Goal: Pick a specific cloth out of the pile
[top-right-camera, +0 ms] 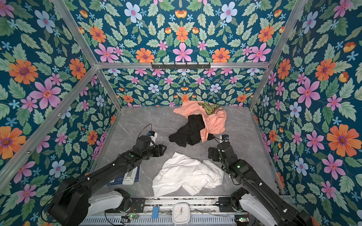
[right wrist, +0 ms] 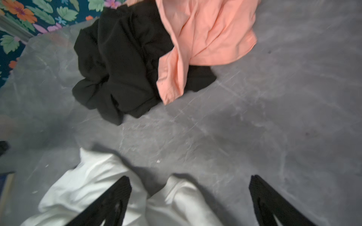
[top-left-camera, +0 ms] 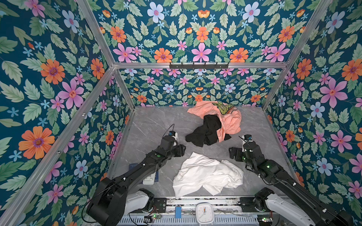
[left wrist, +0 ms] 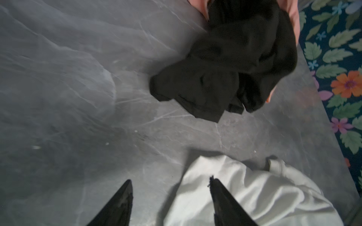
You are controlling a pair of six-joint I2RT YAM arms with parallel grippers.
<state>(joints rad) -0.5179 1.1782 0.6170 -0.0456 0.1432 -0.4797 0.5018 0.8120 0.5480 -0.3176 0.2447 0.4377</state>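
The plain white cloth [top-left-camera: 207,176] [top-right-camera: 186,176] lies crumpled on the grey marble table, near the front and apart from the pile. The pile [top-left-camera: 213,125] [top-right-camera: 197,125] sits at the back: a black garment [left wrist: 225,64] [right wrist: 117,64] partly under a peach-pink shirt [right wrist: 205,33] with a green-yellow print. My left gripper [top-left-camera: 181,151] [left wrist: 170,181] hovers open at the cloth's far left corner, one fingertip over the white fabric [left wrist: 254,195]. My right gripper [top-left-camera: 233,153] [right wrist: 189,178] stands wide open at the cloth's far right corner, above a white fold [right wrist: 88,185]. Neither holds anything.
Floral walls with aluminium posts enclose the table on three sides. A black hook rail [top-left-camera: 198,65] hangs on the back wall. A white clock [top-left-camera: 204,213] stands at the front rail. A white object on a blue pad [top-left-camera: 150,179] lies under my left arm.
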